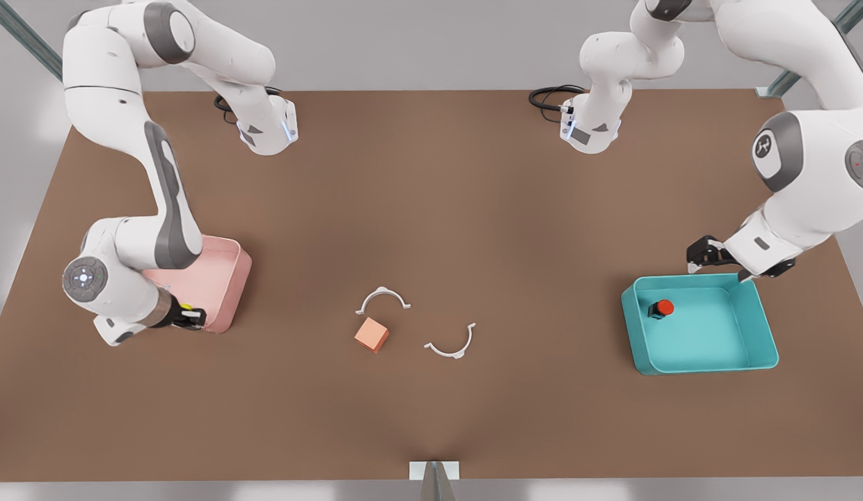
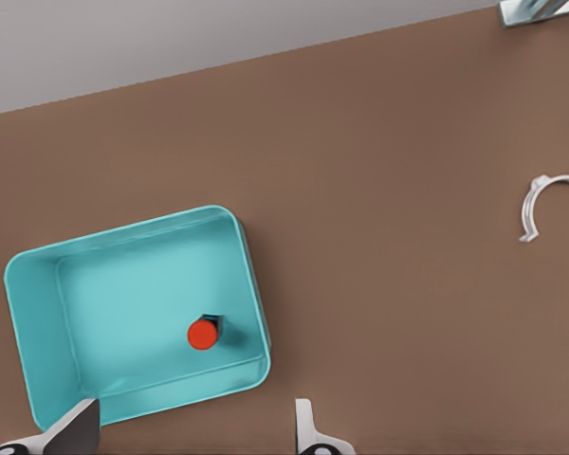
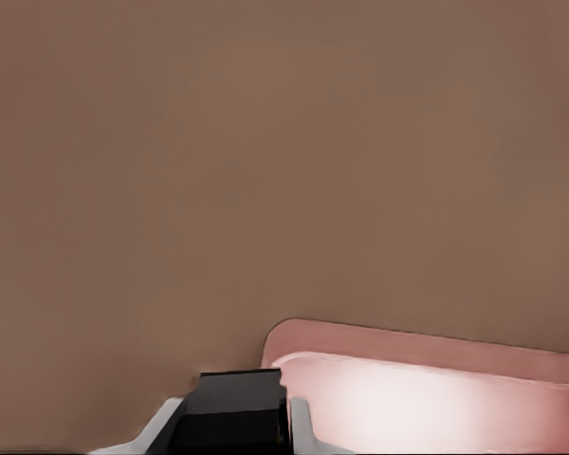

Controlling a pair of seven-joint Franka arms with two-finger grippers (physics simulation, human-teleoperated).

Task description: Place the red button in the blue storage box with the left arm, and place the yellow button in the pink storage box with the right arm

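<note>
**Right gripper is carrying the yellow button to the pink storage box; the red button is already lying in the blue one.**

In the front view, the right gripper (image 1: 193, 317), at 9 o'clock on the table (image 1: 431, 209), is clamping the yellow button (image 1: 186, 307) just at the near corner of the pink storage box (image 1: 226, 278), over its rim rather than its floor. Doing this well likely means drifting the button toward 12 o'clock, over the tray's middle, lowering it, and only then parting the fingers, so it is not dropping onto the edge. The left gripper (image 1: 717, 263), fingers spread and empty, is hovering just beyond the far rim of the blue storage box (image 1: 751, 358) at 3 o'clock; the red button (image 1: 661, 308) is resting inside near the tray's 10 o'clock corner.
</note>
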